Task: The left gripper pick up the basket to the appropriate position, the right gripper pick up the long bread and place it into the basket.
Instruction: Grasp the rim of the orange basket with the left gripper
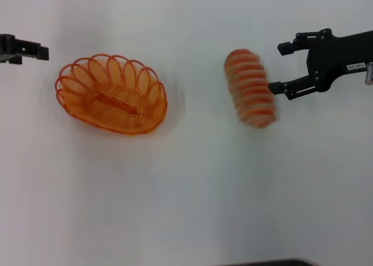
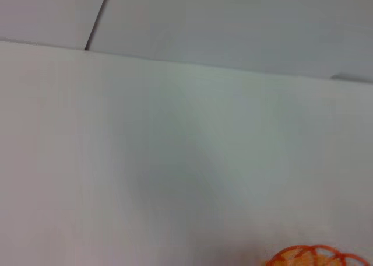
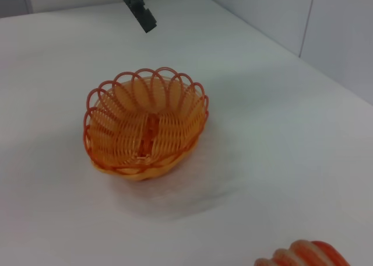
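The orange wire basket (image 1: 87, 86) stands empty on the white table at centre-left; it also shows in the right wrist view (image 3: 116, 132), and a sliver of its rim shows in the left wrist view (image 2: 317, 255). The long bread (image 1: 250, 88) lies to its right, tan with orange-red ridges; its end shows in the right wrist view (image 3: 306, 255). My right gripper (image 1: 282, 67) is open just right of the bread, one finger close to the loaf's side. My left gripper (image 1: 26, 49) hangs at the far left, apart from the basket; it also shows in the right wrist view (image 3: 137, 8).
The white table (image 1: 186, 190) carries only the basket and the bread. Its far edge (image 2: 175, 63) meets pale wall panels behind. A dark strip (image 1: 262, 262) lies at the near edge.
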Controlling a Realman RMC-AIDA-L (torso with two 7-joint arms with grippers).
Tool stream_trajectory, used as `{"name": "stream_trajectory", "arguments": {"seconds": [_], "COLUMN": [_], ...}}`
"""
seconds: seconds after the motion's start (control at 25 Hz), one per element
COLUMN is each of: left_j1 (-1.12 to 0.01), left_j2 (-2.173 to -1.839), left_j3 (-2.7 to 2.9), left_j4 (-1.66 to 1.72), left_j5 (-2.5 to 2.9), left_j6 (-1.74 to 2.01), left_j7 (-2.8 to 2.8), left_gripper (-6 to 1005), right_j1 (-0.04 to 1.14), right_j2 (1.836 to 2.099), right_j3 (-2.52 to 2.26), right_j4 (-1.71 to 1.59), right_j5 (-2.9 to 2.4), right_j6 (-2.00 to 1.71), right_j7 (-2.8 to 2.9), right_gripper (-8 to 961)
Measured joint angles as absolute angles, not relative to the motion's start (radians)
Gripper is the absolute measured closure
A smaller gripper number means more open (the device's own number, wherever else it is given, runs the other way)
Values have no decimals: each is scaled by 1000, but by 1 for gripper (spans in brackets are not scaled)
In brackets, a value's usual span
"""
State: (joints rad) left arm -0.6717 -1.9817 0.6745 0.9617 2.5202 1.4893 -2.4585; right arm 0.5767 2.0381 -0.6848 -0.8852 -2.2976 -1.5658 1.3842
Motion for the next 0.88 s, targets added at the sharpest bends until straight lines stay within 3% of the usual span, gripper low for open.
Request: {"name": "stream_trajectory", "arguments": {"seconds": [0.28,0.52,0.88], "left_j1": [-746,-814,-832], "left_j2": [-1990,-2026,-2046], "left_j3": [775,857,941], "left_j4": [957,935,882], "left_j5": [2658,2773,2802], "left_j6": [1485,1439,1376], "left_j7": [-2519,-2539,-2543], "left_gripper": [264,264,263], "right_j1": [578,580,584], "right_j2": [2037,2035,2032], "right_j3": [-686,-689,-698], "right_j4": [-885,-886,-894], "right_j5": [-2298,-2298,-2298], "right_j6": [-1567,-1574,-1575], "right_j7": [1385,1386,1388], "right_gripper": [16,17,18]}}
